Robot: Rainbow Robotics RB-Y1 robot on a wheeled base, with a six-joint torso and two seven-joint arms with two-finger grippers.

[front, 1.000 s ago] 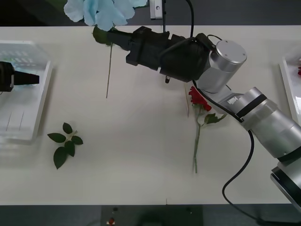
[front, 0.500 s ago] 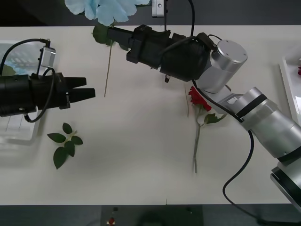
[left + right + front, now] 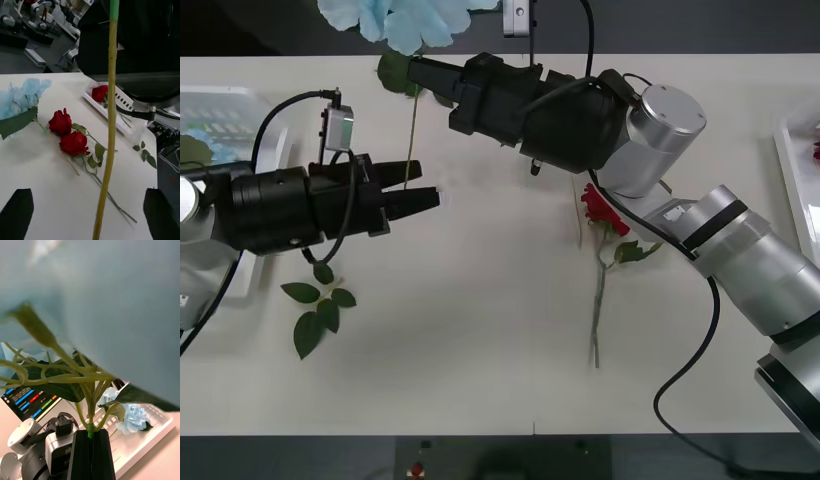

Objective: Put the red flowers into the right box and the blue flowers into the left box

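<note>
The right gripper [image 3: 420,72], at upper centre of the front view, pinches a blue flower [image 3: 405,22] just under its head, the bloom at the top edge and the stem [image 3: 412,140] hanging down. The left gripper [image 3: 425,198], left of centre, is spread, its fingers either side of that stem. A red flower [image 3: 602,215] lies right of centre. The left box [image 3: 270,160] sits at the left edge, the right box [image 3: 792,170] at the right edge.
</note>
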